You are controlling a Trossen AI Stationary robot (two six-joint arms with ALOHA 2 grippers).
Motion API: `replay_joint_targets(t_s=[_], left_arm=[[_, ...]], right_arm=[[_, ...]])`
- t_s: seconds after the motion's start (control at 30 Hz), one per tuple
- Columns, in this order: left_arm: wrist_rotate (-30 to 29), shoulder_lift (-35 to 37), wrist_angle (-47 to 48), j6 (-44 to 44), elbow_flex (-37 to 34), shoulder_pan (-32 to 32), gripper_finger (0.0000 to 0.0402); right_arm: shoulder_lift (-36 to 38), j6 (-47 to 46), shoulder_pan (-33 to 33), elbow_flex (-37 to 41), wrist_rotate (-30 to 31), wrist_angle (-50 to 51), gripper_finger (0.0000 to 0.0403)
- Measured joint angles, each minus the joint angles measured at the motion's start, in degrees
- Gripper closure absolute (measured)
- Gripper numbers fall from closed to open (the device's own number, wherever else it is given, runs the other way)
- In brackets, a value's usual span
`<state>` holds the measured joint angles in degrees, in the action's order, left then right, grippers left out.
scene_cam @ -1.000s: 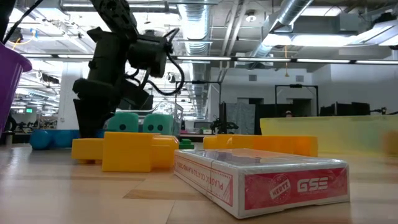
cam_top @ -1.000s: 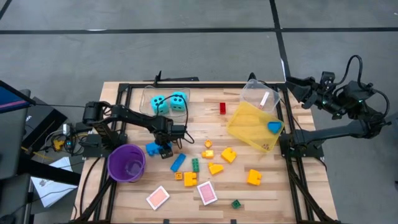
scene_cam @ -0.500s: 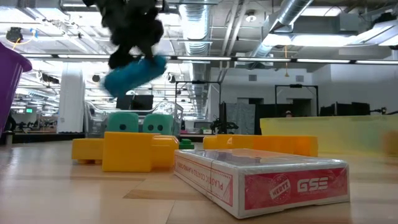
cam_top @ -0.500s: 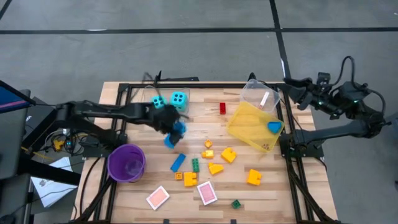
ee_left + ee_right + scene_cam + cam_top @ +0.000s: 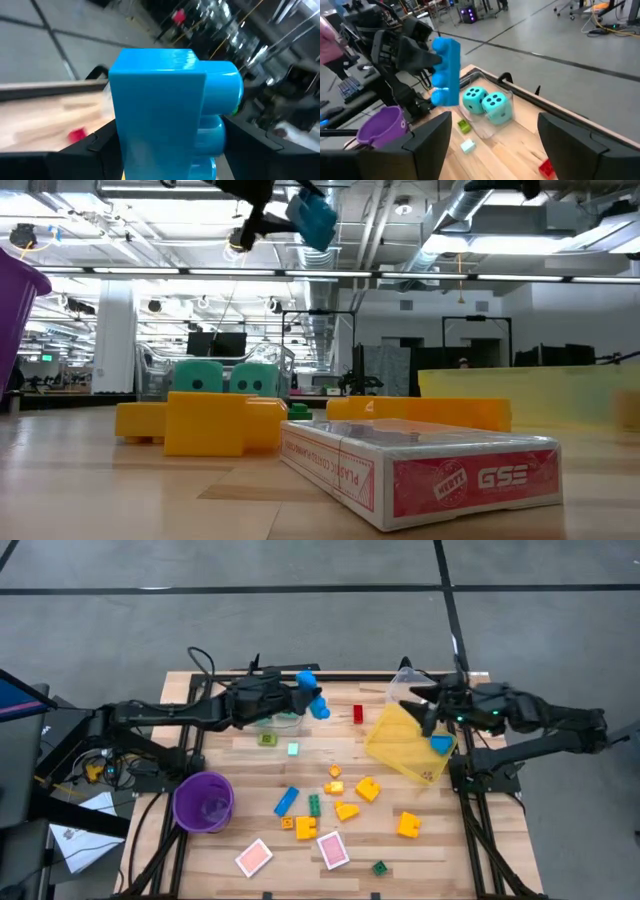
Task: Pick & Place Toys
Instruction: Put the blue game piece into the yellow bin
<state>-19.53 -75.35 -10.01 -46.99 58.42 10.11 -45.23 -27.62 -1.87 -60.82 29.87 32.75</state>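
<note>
From above, the left gripper (image 5: 312, 700) is up over the far side of the tabletop (image 5: 440, 830), clamped on a blue brick (image 5: 310, 702). It is carrying that brick through the air, so this looks like the carry step. The right gripper (image 5: 425, 705) reaches in over the yellow bin (image 5: 400, 755), which lies tipped with a blue piece (image 5: 441, 744) inside. More bricks, yellow, orange, green and a red brick (image 5: 358, 714), lie spread on the wood, with two pink cards (image 5: 333, 849) near the front and a purple cup (image 5: 204, 802) at the left.

From table height, the blue brick (image 5: 312, 218) hangs high up under the ceiling lights, held from the left side. A card box (image 5: 420, 470) lies close in front, with a yellow brick (image 5: 205, 422) and the two cyan dice (image 5: 228, 376) behind it.

From the left wrist, the blue brick (image 5: 170, 110) fills the view, squeezed between the two dark fingers (image 5: 100, 145).

From the right wrist, its own fingers (image 5: 427, 142) stand well apart with nothing between them. Past them I see the other arm holding the blue brick (image 5: 445, 72) upright, above the two cyan dice (image 5: 487, 104).

I think the next move is a hand-over or a drop: the brick must come across to the bin side, and the empty gripper must line up with it before closing.
</note>
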Motion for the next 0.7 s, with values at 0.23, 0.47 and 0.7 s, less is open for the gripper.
replay_joint_targets(t_s=[0.23, 0.47, 0.7], left_arm=[[-1.14, -5.59, -6.12, -1.82, 2.32, -0.45, 0.0143], [-3.24, -10.91, -11.14, -0.98, 8.73, -0.70, 0.0142], [-3.49, -13.28, -11.14, 0.12, 13.17, -0.70, 0.0142]], right_arm=[[-9.91, 5.15, 0.01, -0.21, 0.03, -11.11, 0.0116], [-17.75, 11.01, 0.15, -1.49, 1.62, -14.85, 0.0116], [-24.33, 19.58, 0.20, -6.98, 3.63, -15.29, 0.0116]])
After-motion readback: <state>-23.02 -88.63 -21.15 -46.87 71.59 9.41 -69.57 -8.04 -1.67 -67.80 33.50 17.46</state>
